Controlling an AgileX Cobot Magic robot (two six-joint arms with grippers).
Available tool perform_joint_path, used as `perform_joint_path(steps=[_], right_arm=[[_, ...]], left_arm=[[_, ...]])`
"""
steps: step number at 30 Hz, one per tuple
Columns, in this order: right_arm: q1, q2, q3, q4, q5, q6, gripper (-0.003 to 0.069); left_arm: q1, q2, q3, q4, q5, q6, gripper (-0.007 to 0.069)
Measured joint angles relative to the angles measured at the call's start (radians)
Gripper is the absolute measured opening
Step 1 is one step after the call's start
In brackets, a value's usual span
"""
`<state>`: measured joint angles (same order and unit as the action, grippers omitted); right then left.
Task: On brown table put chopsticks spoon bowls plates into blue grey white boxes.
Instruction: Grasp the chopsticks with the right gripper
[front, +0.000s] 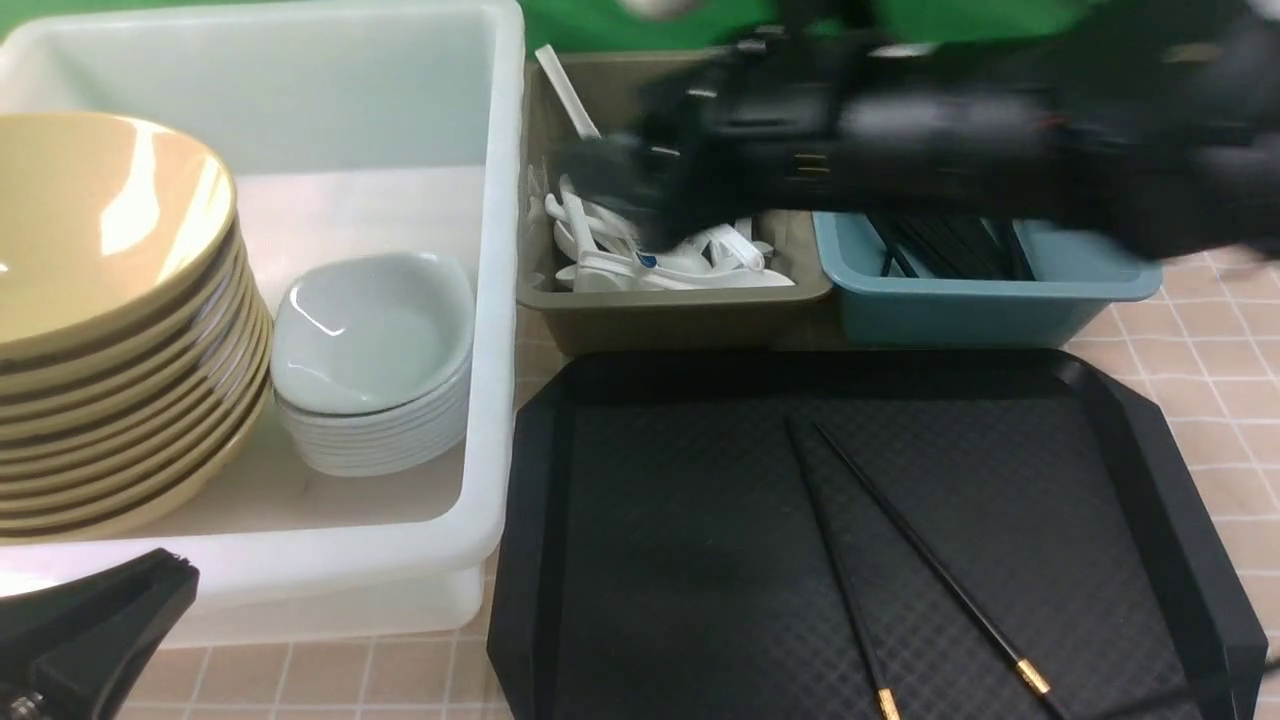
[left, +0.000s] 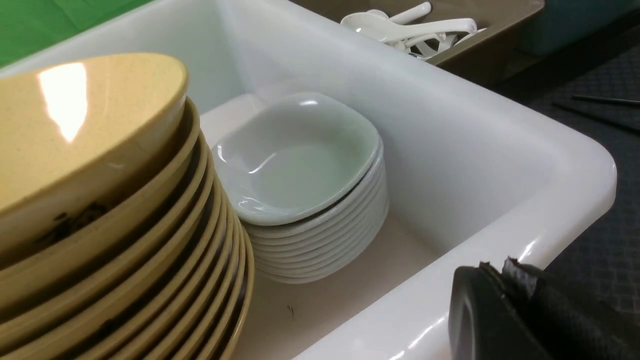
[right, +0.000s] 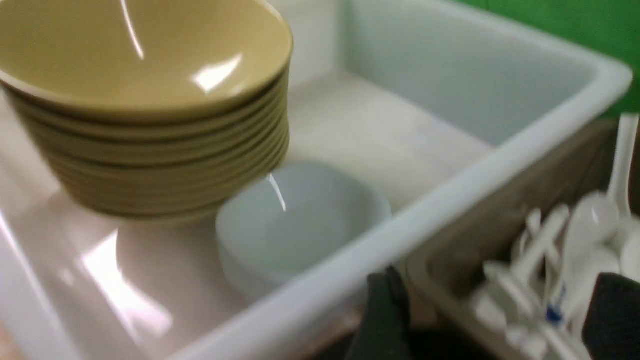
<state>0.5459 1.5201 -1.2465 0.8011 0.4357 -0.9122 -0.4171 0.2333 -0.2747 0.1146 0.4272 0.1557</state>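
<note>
Bowls (front: 110, 230) are stacked at nine o'clock in the front view, held inside the white box (front: 475, 400). The left gripper (left: 495, 265) is seen at eight o'clock, near that box's front rim; its fingers are brought together, and nothing is gripped. Between the bowls and the box's side wall, plates (front: 372, 335) are piled in one stack, with the top one tipped slightly.

At twelve o'clock, spoons (front: 680, 270) are heaped in the grey box (front: 670, 325). One white handle (front: 567, 92) is leaned up toward eleven o'clock, above the box's rim. The right gripper (right: 500, 285) is held above this box, blurred in the front view; its fingers are spread apart, and nothing is seen clamped between them. Its arm (front: 930, 130) is stretched in from two o'clock.

At five o'clock, two chopsticks (front: 835, 560) are laid on the black tray (front: 680, 600), apart from each other, their gold bands (front: 1032, 677) turned toward the near side. At two o'clock, more chopsticks (front: 950, 245) are gathered in the blue box (front: 975, 315), partly hidden by the arm. The tiled table (front: 1225, 400) is seen at three o'clock, beside the tray.
</note>
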Motion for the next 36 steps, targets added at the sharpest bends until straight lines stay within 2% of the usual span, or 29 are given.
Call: perform_joint_path(steps=[1,2,5,8,14,22,29,36], right_arm=[[0.0,-0.005,0.005,0.0,0.017,0.024,0.0528],[-0.059,-0.033,0.048,-0.265,0.176,0.245,0.0505],[-0.12,-0.036,0.137,-0.551,0.362,0.545,0.0465],[-0.156,-0.035,0.238,-0.682,0.395,0.673,0.0417],[-0.144,-0.011,0.393,-0.698,0.261,0.71,0.0356],[-0.14,0.102,0.432,-0.662,0.252,0.718,0.0295],[-0.087,0.117,0.423,-0.656,0.276,0.686,0.0084],[-0.084,-0.043,0.377,-0.658,0.339,0.678,0.0083]], left_arm=[[0.0,0.0,0.0,0.0,0.0,0.0,0.0004],[0.0,0.0,0.0,0.0,-0.003,0.0,0.0004],[0.0,0.0,0.001,0.0,-0.007,-0.001,0.0004],[0.0,0.0,0.001,0.0,-0.007,-0.001,0.0004],[0.0,0.0,0.001,0.0,-0.007,-0.001,0.0004],[0.0,0.0,0.001,0.0,-0.007,-0.001,0.0004],[0.0,0.0,0.001,0.0,-0.007,-0.001,0.0004],[0.0,0.0,0.001,0.0,-0.007,-0.001,0.0004]])
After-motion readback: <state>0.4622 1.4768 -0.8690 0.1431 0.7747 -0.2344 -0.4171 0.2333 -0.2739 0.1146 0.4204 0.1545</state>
